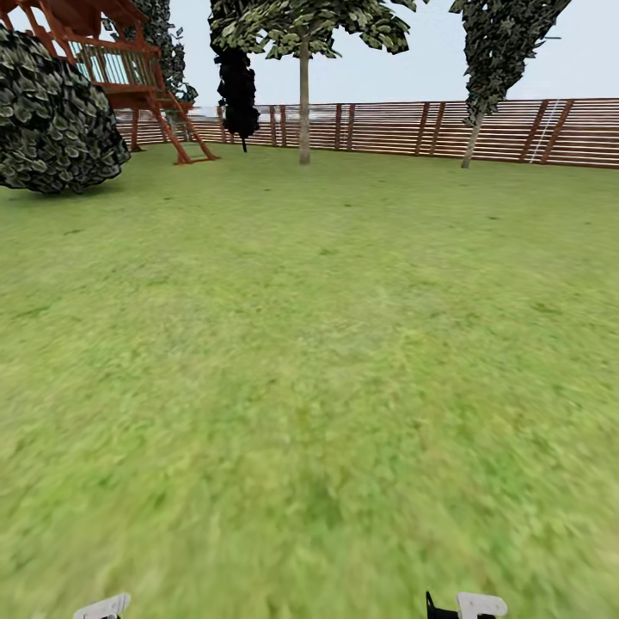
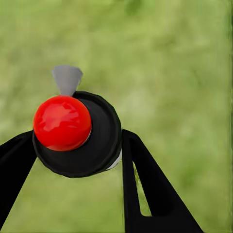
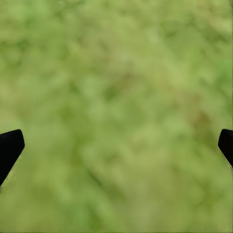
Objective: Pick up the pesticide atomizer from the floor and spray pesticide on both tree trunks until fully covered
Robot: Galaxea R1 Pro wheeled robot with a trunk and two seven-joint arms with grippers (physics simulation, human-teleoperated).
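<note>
In the left wrist view, the left gripper (image 2: 77,145) has its two black fingers (image 2: 145,184) closed on the pesticide atomizer (image 2: 77,133), one on each side of its round black body. The atomizer shows a glossy red ball on top and a small grey cone-shaped nozzle beside it, and it hangs over blurred green grass.

In the right wrist view, the right gripper (image 3: 116,145) has its fingers (image 3: 9,148) spread wide apart with nothing between them, just their dark tips at the two edges of the picture, over the grass of the floor (image 3: 121,97).

From the head view, the lawn (image 1: 309,344) stretches ahead to a brown slatted fence (image 1: 387,129). Two trees stand far off near that fence: one with a straight pale trunk (image 1: 304,103) near the middle, and another with a leaning trunk (image 1: 471,142) well to its right. A near-black narrow tree (image 1: 236,94) stands just to the left of the middle trunk. Farther left are a reddish wooden play structure (image 1: 129,73) with a ladder and a large rounded bush (image 1: 56,116). Pale parts of the robot's arms show at the bottom edge.
</note>
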